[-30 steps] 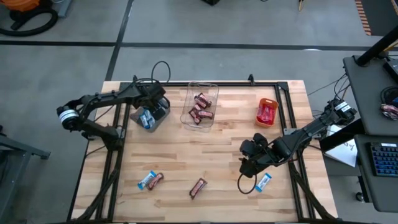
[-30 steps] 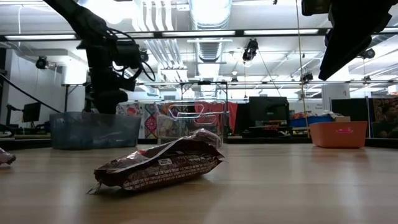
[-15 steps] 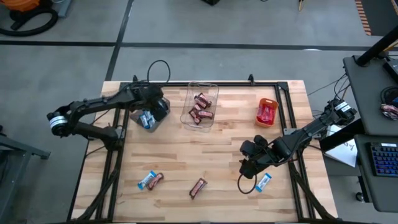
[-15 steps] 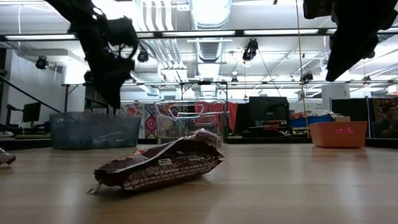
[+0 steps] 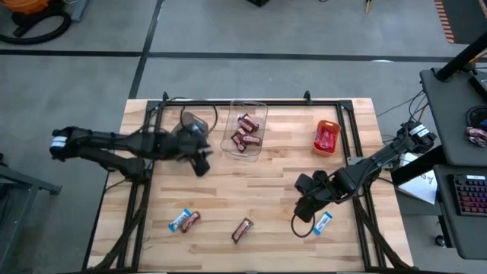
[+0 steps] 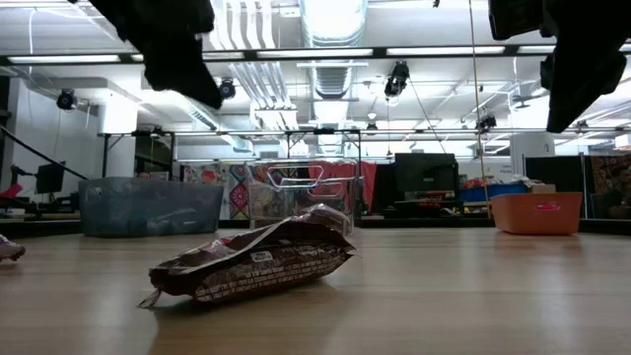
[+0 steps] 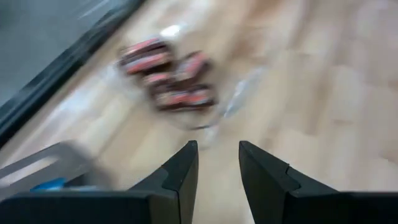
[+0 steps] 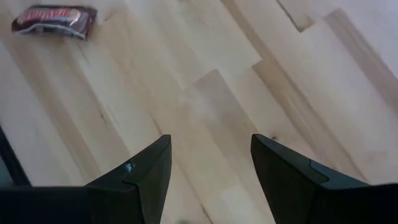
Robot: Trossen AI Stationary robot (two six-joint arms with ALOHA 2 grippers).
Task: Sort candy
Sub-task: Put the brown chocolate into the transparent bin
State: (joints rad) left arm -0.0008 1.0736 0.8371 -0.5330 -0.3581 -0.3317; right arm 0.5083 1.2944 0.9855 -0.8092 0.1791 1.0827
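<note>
We look down on a pale wooden counter and use the clear bin at its far middle as our landmark. Nearest the front edge, well in front of that bin, lies a dark brown candy bar. To its left sit a blue-and-white bar and another brown bar, touching each other. To the right of the front brown bar, another blue-and-white bar lies near the counter's right rail. Just behind that bar, and in front and to the right of the clear bin, the right tool hangs above bare wood with its two fingers set wide apart and nothing between them. Farther back, just left of the clear bin and slightly in front of it, the left tool sits at the end of an arm stretched in from the left; its fingers stand a little apart with a narrow gap, gripping nothing. The clear bin itself holds several dark brown bars. Left of it, partly hidden by the left arm, we see the grey bin. Right of the clear bin stands the orange bin, holding red-wrapped candy.
</note>
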